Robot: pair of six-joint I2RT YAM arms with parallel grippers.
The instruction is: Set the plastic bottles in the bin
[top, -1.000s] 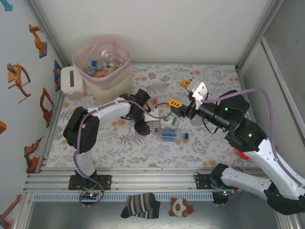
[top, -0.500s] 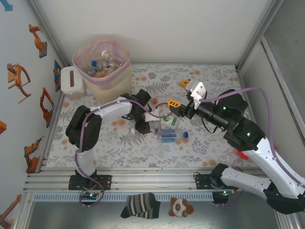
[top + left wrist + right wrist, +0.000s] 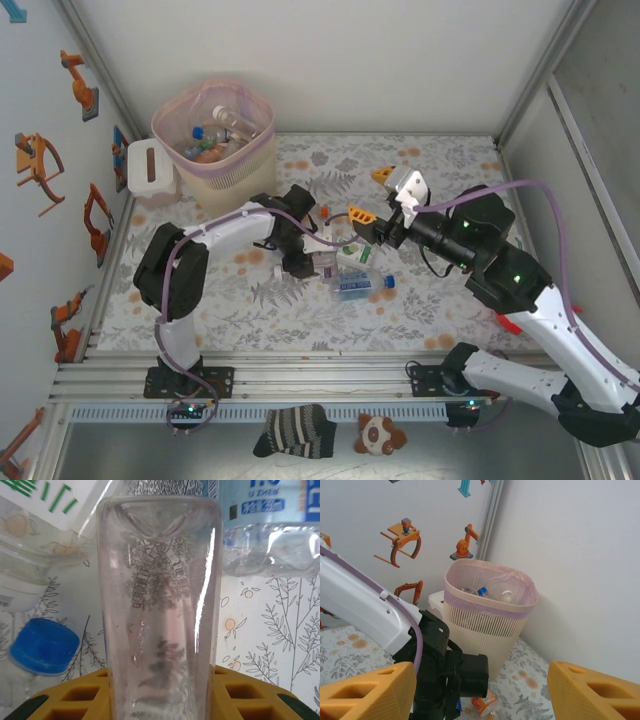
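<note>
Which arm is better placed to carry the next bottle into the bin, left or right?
Left, probably. The left gripper is closed on a clear bottle, and that arm stands nearer the bin. The right gripper hangs open and empty.

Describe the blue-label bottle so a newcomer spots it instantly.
Look at the centre of the floral table. The blue-label bottle lies on its side there, closest to the table's near edge. Its blue label sets it apart from the green-label bottle beyond it.
</note>
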